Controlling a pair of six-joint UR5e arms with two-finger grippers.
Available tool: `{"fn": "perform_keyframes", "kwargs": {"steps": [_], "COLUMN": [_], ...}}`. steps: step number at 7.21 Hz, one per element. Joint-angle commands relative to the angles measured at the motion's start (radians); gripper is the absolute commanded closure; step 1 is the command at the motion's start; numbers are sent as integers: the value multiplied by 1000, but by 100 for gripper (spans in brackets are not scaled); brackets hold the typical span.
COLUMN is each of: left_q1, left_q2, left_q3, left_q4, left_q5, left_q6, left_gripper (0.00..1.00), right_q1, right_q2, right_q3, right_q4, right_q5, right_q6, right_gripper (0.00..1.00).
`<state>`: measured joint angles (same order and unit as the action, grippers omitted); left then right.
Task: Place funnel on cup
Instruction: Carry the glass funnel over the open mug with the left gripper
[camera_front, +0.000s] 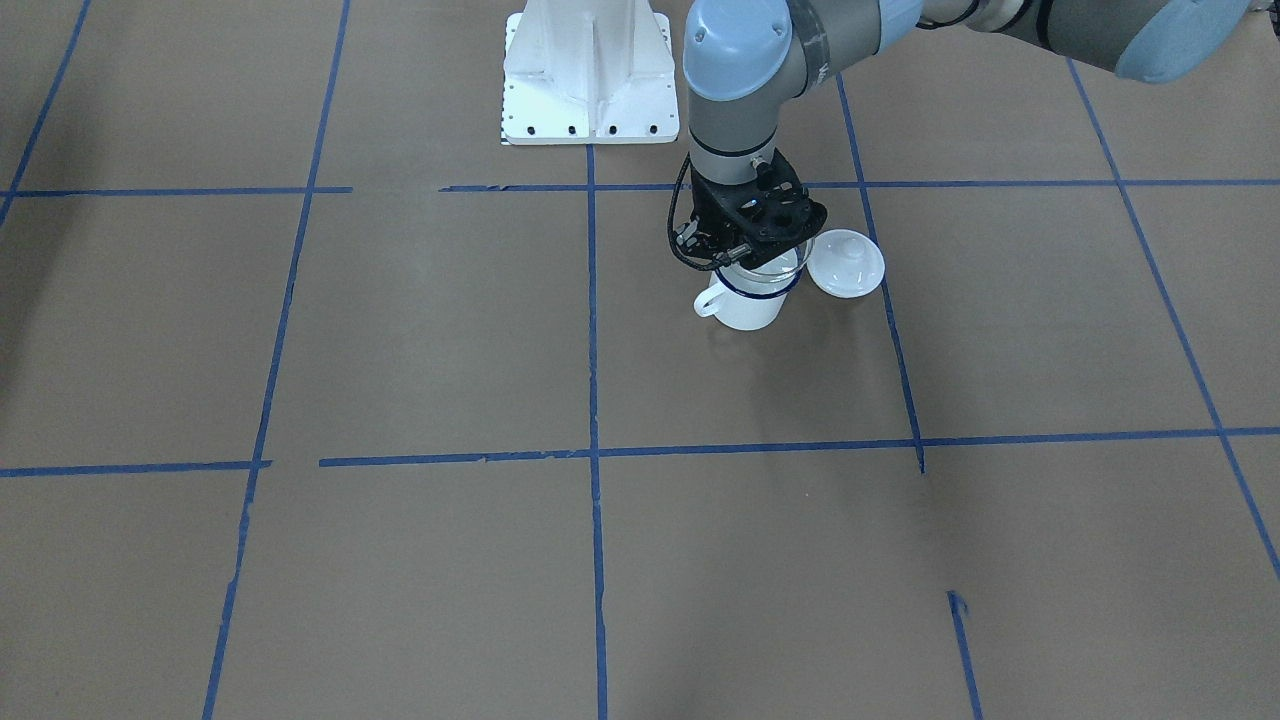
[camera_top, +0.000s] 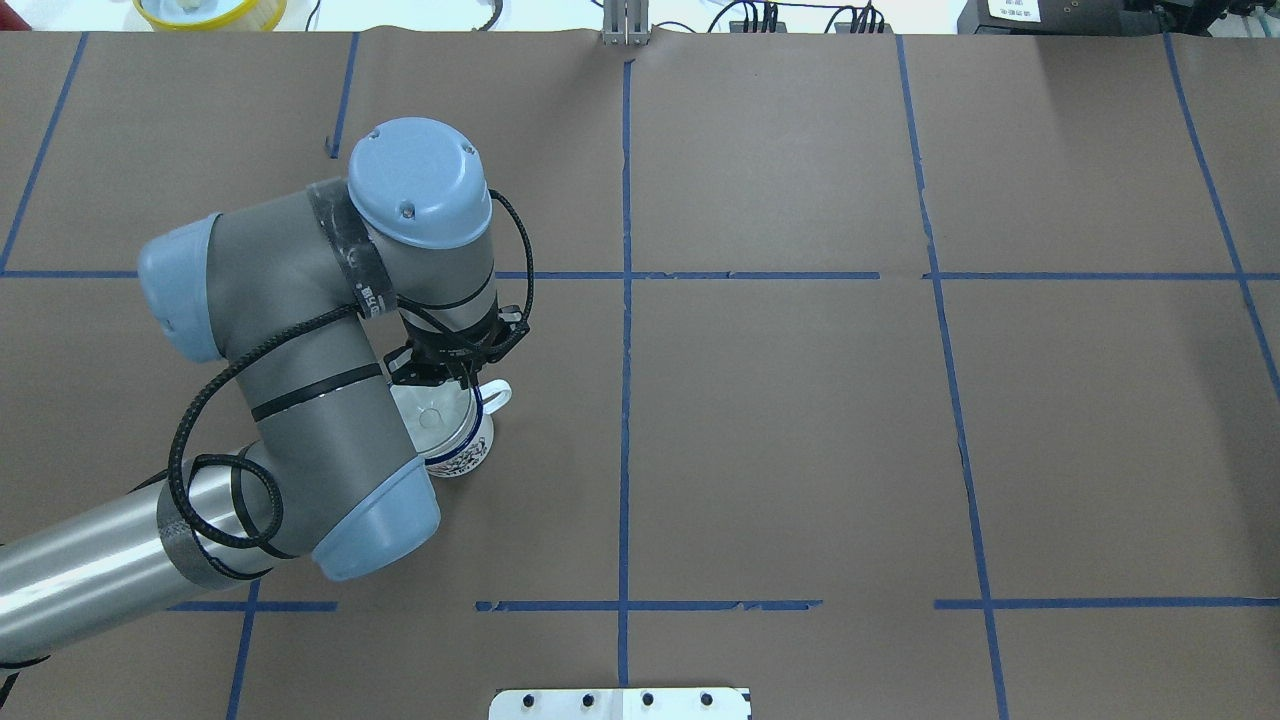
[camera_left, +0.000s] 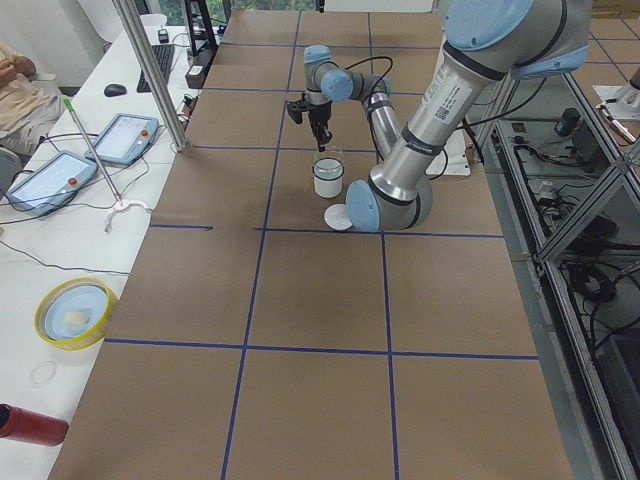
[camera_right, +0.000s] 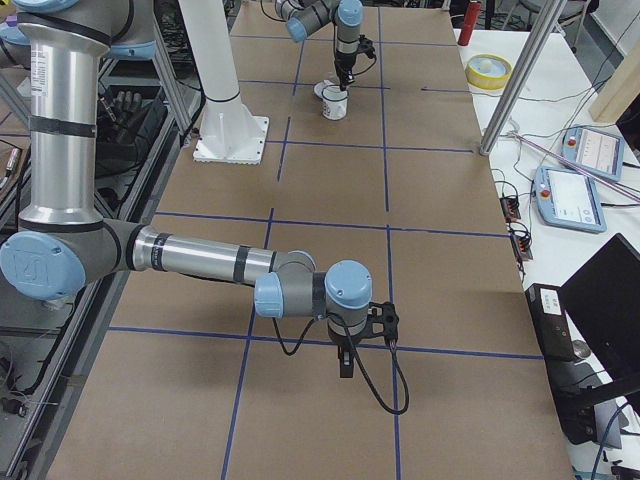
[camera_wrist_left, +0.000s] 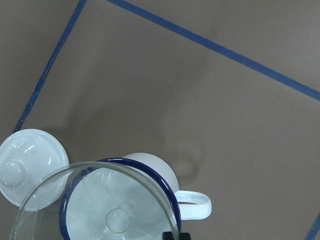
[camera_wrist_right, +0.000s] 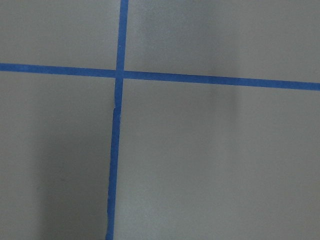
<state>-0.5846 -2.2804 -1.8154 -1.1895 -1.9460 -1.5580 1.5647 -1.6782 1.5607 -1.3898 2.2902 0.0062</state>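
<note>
The cup (camera_front: 745, 310) is a white mug with a dark blue rim and stands upright on the brown table. The clear funnel (camera_front: 775, 268) sits at its mouth with its rim a little off-centre and its spout inside, as the left wrist view shows for the funnel (camera_wrist_left: 95, 200) and the cup (camera_wrist_left: 160, 167). My left gripper (camera_front: 750, 245) reaches straight down and is shut on the funnel's rim; a dark fingertip (camera_wrist_left: 176, 236) shows at the rim. In the overhead view my left gripper (camera_top: 455, 375) is above the cup (camera_top: 462, 452). My right gripper (camera_right: 345, 362) hangs over bare table far away; it is open.
A round white knobbed lid (camera_front: 846, 263) lies right beside the cup, on the side away from its handle. The white robot base (camera_front: 590, 75) stands behind. A yellow bowl (camera_left: 72, 310), a red can (camera_left: 30, 425) and tablets sit on a side table.
</note>
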Motion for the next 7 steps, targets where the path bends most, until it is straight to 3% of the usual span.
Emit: {"fn": "perform_keyframes", "kwargs": {"steps": [1, 3, 5, 6, 7], "left_q1": [8, 12, 14, 15, 14], "left_q2": [18, 24, 27, 27, 30], "left_q3": [4, 8, 7, 5, -4], "left_q4": [-24, -44, -45, -47, -51], "left_q5": [2, 2, 2, 4, 6], "left_q6": [2, 3, 3, -2, 2], "left_gripper": [100, 91, 39, 0, 0], "right_q1": [0, 0, 0, 0, 0], "right_q2": [0, 0, 0, 0, 0], "right_q3": [1, 1, -1, 1, -1], "right_q4": [0, 0, 0, 0, 0], "right_q5": [0, 0, 0, 0, 0], "right_q6": [0, 0, 0, 0, 0], "right_gripper": [0, 0, 0, 0, 0]}}
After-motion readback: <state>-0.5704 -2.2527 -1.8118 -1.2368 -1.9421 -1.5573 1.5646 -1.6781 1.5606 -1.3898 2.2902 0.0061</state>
